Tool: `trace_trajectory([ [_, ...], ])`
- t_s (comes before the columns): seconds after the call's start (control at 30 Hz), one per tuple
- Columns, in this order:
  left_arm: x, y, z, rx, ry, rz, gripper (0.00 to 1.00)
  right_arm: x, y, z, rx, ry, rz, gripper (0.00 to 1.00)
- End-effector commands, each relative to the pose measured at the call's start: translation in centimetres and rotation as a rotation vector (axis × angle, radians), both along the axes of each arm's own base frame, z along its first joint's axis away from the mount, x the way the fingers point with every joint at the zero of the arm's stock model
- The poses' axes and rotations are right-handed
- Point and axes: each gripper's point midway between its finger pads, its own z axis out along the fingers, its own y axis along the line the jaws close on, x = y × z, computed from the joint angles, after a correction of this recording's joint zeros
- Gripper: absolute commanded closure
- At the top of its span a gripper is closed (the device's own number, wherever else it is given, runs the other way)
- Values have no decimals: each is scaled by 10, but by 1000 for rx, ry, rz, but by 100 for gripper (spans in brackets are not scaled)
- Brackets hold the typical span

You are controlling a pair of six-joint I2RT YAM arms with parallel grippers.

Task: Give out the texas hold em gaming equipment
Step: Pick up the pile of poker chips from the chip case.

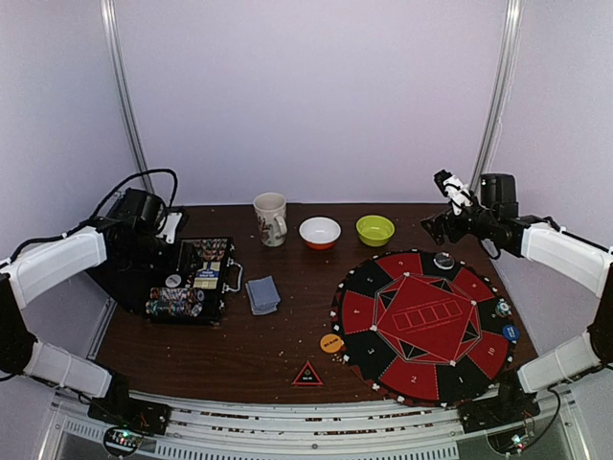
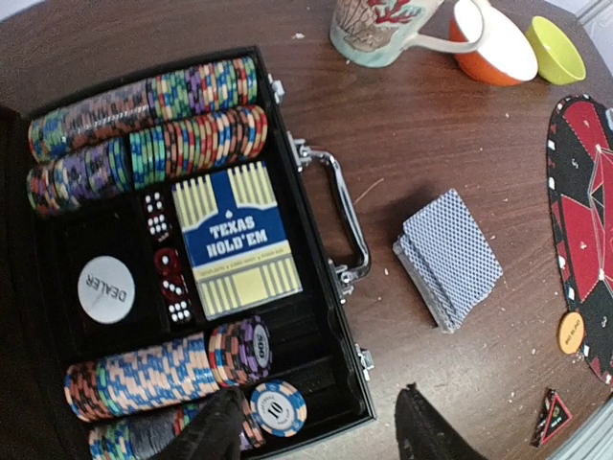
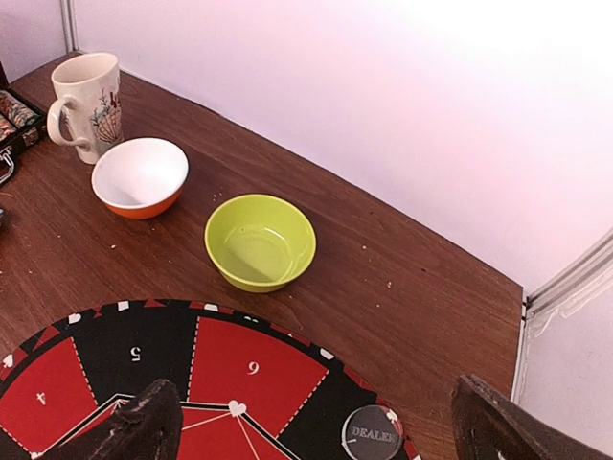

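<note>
The poker chips (image 2: 192, 125) lie in rows inside the open black case (image 2: 316, 355) on the left part of the table (image 1: 239, 345). The deck of cards (image 2: 448, 257) lies just beside the case on the wood. The left gripper (image 2: 321, 436) hangs over one end of the case, pointing down, jaws apart and empty. The right gripper (image 3: 316, 431) hovers raised above the far edge of the round mat (image 3: 239, 374), near the dealer disc (image 3: 371, 433). Its jaws are wide apart and hold nothing.
</note>
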Motion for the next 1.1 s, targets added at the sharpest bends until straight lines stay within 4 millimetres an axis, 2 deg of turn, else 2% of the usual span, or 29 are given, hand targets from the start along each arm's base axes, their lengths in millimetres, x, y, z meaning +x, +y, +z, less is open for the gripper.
trace_trajectory([
  [0.0,-12,4,-15,13,97,107,48,1,4,12,-3,-78,-2,0],
  [0.07,-13,3,-25,45,124,126,53,-2,5,16,13,-102,-4,0],
  [0.33,-6,7,-58,176,181,163,58,-14,6,18,11,-157,19,0],
  [0.47,4,15,-61,233,160,195,58,-16,8,18,25,-150,29,0],
  [0.67,6,13,-81,248,191,185,62,-18,9,16,20,-142,36,0],
  [1.07,20,14,-85,285,171,183,63,-18,13,13,24,-126,59,0],
])
